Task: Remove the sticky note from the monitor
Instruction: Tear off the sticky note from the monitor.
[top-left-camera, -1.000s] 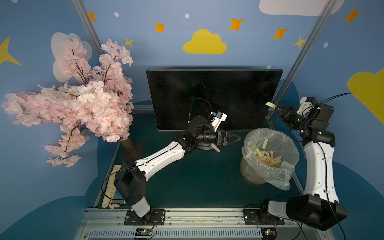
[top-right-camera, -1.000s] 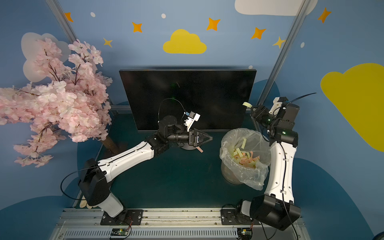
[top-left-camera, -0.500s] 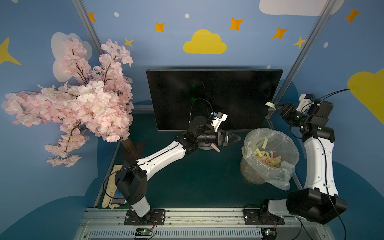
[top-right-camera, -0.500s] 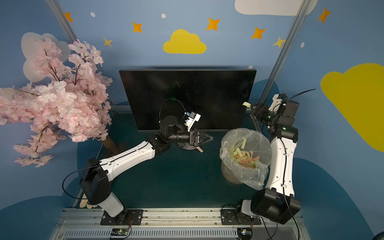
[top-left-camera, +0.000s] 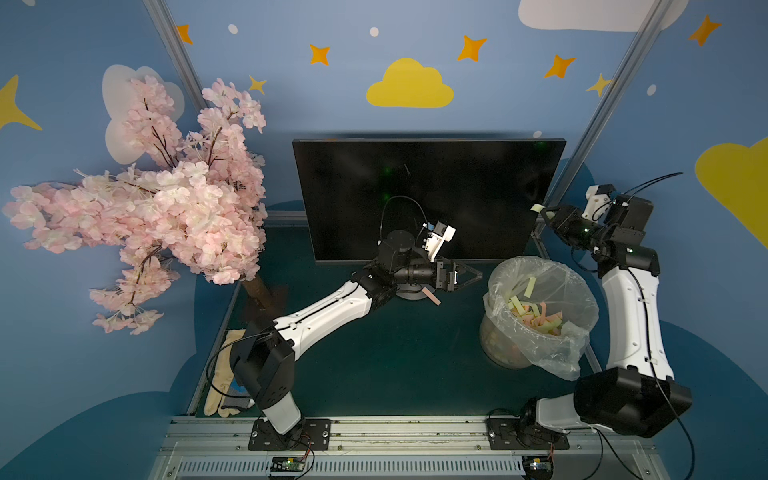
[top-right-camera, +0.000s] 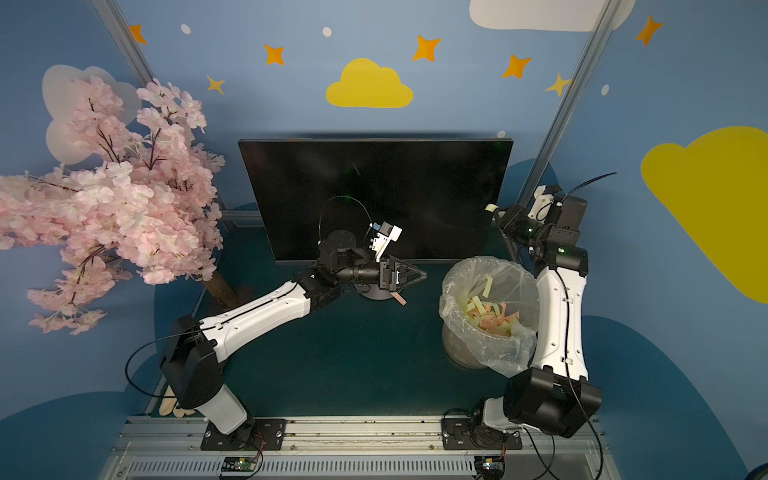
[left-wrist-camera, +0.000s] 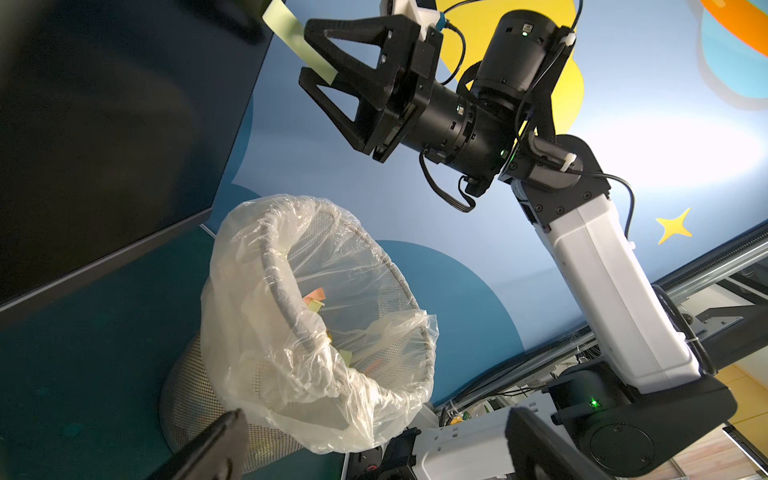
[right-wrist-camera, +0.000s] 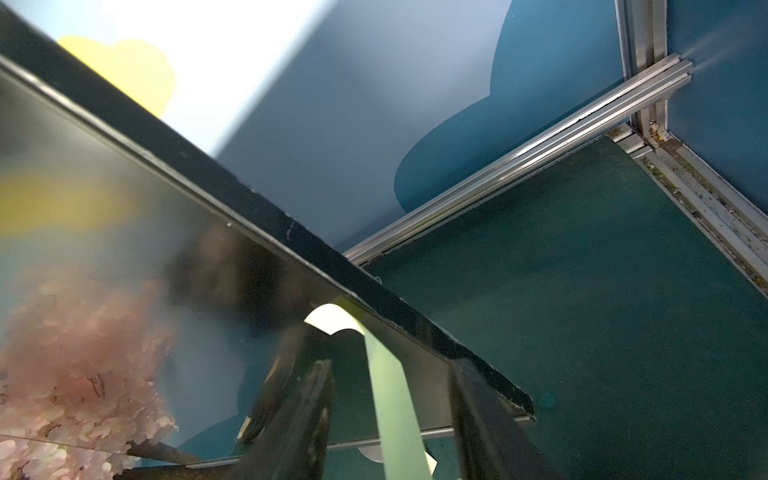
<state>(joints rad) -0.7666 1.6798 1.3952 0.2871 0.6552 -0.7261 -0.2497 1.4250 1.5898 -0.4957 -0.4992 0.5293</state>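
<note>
**Bimanual cell, seen from above and from both wrists.** The monitor (top-left-camera: 424, 199) (top-right-camera: 374, 195) (left-wrist-camera: 104, 124) stands upright at 12 o'clock on the dark green bench (top-left-camera: 395, 365). Its screen is dark and faces 6 o'clock.

The sticky note (top-left-camera: 537, 206) (top-right-camera: 491, 206) (left-wrist-camera: 299, 37) (right-wrist-camera: 390, 407) is a pale green strip. It is attached at the monitor's 3 o'clock edge, a little below mid-height, and its free end projects past the bezel.

The right gripper (top-left-camera: 545, 213) (top-right-camera: 498, 214) (left-wrist-camera: 307, 54) reaches in from 3 o'clock and meets the note at that edge. In both wrist views its jaws stand apart, one on each side of the strip. A gap shows on each side in the right wrist view, so the note lies between the jaws unclamped.

The left gripper (top-left-camera: 478, 276) (top-right-camera: 422, 275) hovers just below the monitor's lower edge and points toward 3 o'clock. Its jaws are spread wide and hold nothing.

A small pink strip (top-left-camera: 432, 298) (top-right-camera: 400, 299) shows beneath the left wrist. Whether it lies on the bench or hangs from the arm cannot be told.

A mesh waste basket (top-left-camera: 498, 349) (top-right-camera: 457, 345) (left-wrist-camera: 187, 399) with a clear plastic liner stands at 3 o'clock on the bench. It is near the left jaws but apart from them, and it holds green, yellow and pink paper strips.

A pink blossom tree (top-left-camera: 166, 208) (top-right-camera: 116, 216) fills the 9 o'clock side.
</note>
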